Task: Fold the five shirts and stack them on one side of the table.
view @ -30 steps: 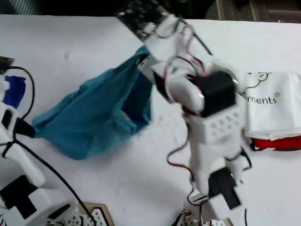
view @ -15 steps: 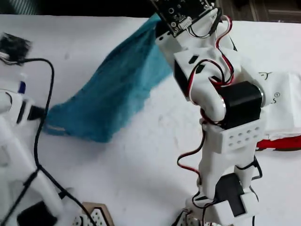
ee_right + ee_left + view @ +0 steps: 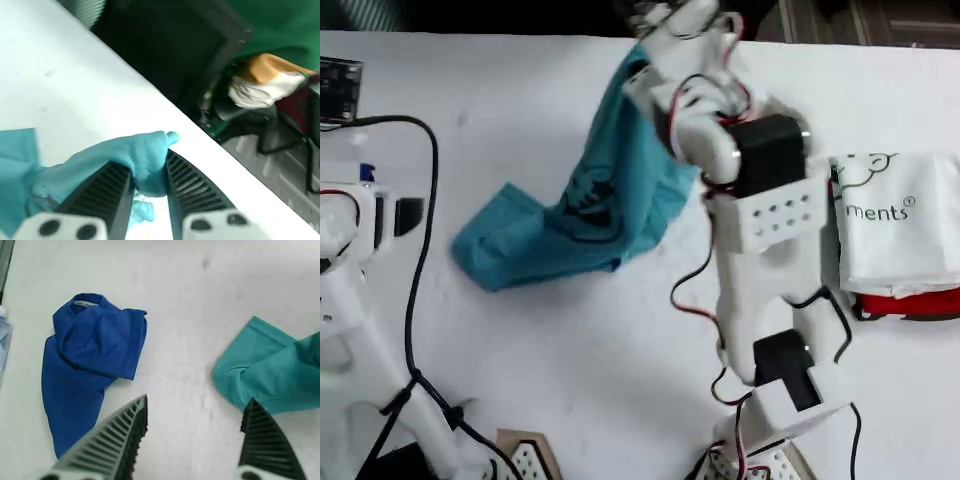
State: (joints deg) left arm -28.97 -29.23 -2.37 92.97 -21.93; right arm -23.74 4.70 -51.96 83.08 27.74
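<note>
Teal cotton, limp and light: your right claw (image 3: 149, 169) is clenched on a bunched edge of the teal shirt (image 3: 590, 200), the rest hanging from it down onto the table (image 3: 620, 380). Expect sag; a shoulder seam would probably spread it better. Left wrist view gives you the released left claw (image 3: 196, 404), a crumpled blue shirt (image 3: 90, 360) beneath it; high view adds the folded white shirt (image 3: 900, 230), well apart from the right claw.

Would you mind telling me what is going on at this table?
The right gripper is shut on one end of the teal fabric shirt, holding it raised while the rest trails on the white table. The left gripper hangs open between a crumpled dark blue shirt and the teal one. A folded white shirt lies on a red one.
</note>
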